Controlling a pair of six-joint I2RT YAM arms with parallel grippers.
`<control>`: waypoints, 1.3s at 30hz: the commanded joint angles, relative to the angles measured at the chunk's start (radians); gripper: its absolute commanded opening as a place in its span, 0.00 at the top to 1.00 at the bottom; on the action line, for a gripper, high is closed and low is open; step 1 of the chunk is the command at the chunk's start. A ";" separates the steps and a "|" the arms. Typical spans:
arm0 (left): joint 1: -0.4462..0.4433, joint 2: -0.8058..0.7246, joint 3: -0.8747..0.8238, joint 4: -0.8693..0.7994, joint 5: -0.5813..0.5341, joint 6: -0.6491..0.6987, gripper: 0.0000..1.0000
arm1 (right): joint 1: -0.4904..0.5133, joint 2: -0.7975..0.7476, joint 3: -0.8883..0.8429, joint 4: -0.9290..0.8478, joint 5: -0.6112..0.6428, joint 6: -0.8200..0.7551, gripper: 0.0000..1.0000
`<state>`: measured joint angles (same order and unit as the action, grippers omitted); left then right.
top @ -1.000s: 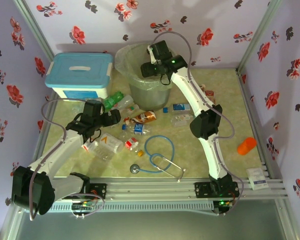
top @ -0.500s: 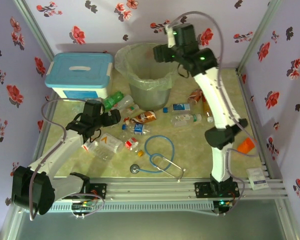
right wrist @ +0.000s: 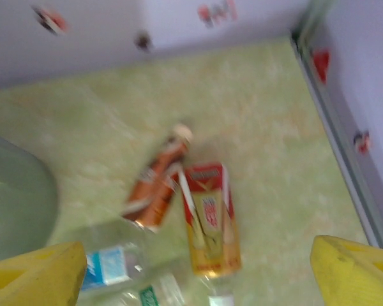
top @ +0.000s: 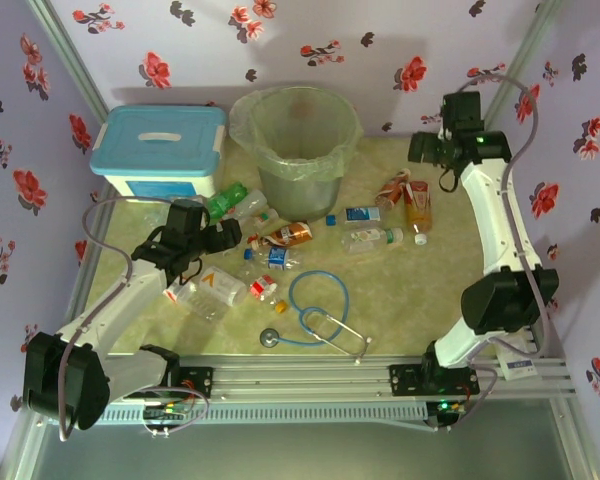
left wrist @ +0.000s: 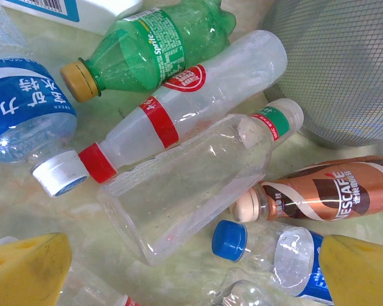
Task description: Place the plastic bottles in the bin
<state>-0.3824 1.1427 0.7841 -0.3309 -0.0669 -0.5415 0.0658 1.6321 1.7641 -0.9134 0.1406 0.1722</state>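
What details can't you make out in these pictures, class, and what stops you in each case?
Top view: the bin's contents, veiled by its cloudy liner.
Right wrist view: print on the red-and-yellow bottle, lost to blur.
Left wrist view: the blue-labelled bottle's body, cut off by the left edge.
Left wrist view: the blue-capped bottle's base, behind a yellow finger.

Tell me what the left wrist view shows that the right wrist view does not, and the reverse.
Left wrist: a green Sprite bottle, a brown Nescafe bottle, a clear flat bottle. Right wrist: a red-and-yellow bottle beside an orange-brown bottle. Shared: the bin, the pale green tabletop; the left pincer and the right pincer each stand open.
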 commanded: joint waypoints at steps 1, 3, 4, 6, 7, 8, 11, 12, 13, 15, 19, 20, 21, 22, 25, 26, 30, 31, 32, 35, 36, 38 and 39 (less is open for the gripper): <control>-0.008 -0.015 0.013 -0.028 -0.011 0.017 0.00 | -0.027 0.034 -0.092 0.046 -0.050 0.045 0.06; -0.008 -0.019 0.013 -0.033 -0.010 0.018 0.00 | -0.032 0.074 -0.140 0.066 -0.043 0.046 0.04; -0.008 -0.021 0.012 -0.035 -0.010 0.018 0.00 | -0.033 0.095 -0.157 0.075 -0.036 0.046 0.03; -0.008 -0.027 0.008 -0.037 -0.012 0.018 0.00 | -0.039 0.145 -0.183 0.090 -0.027 0.039 0.02; -0.008 -0.028 0.005 -0.037 -0.013 0.019 0.00 | -0.041 0.165 -0.192 0.101 -0.023 0.035 0.02; -0.007 -0.029 0.002 -0.037 -0.014 0.018 0.00 | -0.045 0.191 -0.199 0.112 -0.021 0.034 0.02; -0.008 -0.028 -0.003 -0.039 -0.015 0.016 0.00 | -0.055 0.254 -0.214 0.136 -0.052 0.031 0.02; -0.007 -0.027 -0.005 -0.040 -0.014 0.016 0.00 | -0.055 0.271 -0.221 0.146 -0.051 0.031 0.02; -0.007 -0.026 -0.005 -0.041 -0.015 0.014 0.00 | -0.056 0.284 -0.229 0.159 -0.050 0.032 0.02; -0.008 -0.026 -0.003 -0.045 -0.017 0.012 0.00 | -0.064 0.313 -0.241 0.175 -0.059 0.034 0.03; -0.007 -0.028 -0.009 -0.042 -0.017 0.014 0.00 | -0.069 0.349 -0.262 0.201 -0.076 0.029 0.04; -0.007 -0.026 -0.011 -0.041 -0.019 0.014 0.00 | -0.069 0.355 -0.266 0.205 -0.075 0.028 0.05; -0.007 -0.025 -0.012 -0.038 -0.019 0.014 0.00 | -0.070 0.365 -0.269 0.206 -0.073 0.023 0.06; -0.007 -0.022 -0.013 -0.036 -0.018 0.014 0.00 | -0.070 0.375 -0.270 0.206 -0.073 0.021 0.08; -0.008 -0.011 -0.010 -0.034 -0.018 0.014 0.00 | -0.070 0.396 -0.277 0.203 -0.078 0.018 0.12; -0.007 -0.008 -0.008 -0.036 -0.019 0.015 0.00 | -0.070 0.395 -0.288 0.209 -0.071 0.022 0.14; -0.007 -0.009 -0.006 -0.039 -0.019 0.018 0.00 | -0.070 0.361 -0.326 0.241 -0.049 0.032 0.20; -0.007 -0.010 -0.008 -0.035 -0.018 0.018 0.00 | -0.070 0.358 -0.325 0.238 -0.045 0.032 0.21; -0.007 -0.009 -0.009 -0.033 -0.019 0.018 0.00 | -0.070 0.359 -0.323 0.232 -0.041 0.030 0.22; -0.007 0.000 -0.013 -0.025 -0.019 0.017 0.00 | -0.070 0.360 -0.319 0.223 -0.032 0.027 0.27; -0.007 0.006 -0.011 -0.024 -0.018 0.019 0.00 | -0.070 0.362 -0.315 0.217 -0.033 0.028 0.29; -0.008 0.016 -0.004 -0.021 -0.016 0.023 0.00 | -0.070 0.356 -0.314 0.211 -0.027 0.029 0.34; -0.008 0.021 -0.001 -0.019 -0.016 0.026 0.00 | -0.070 0.350 -0.315 0.211 -0.024 0.030 0.36</control>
<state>-0.3824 1.1458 0.7822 -0.3527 -0.0681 -0.5411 -0.0002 2.0125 1.4452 -0.6914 0.0853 0.1959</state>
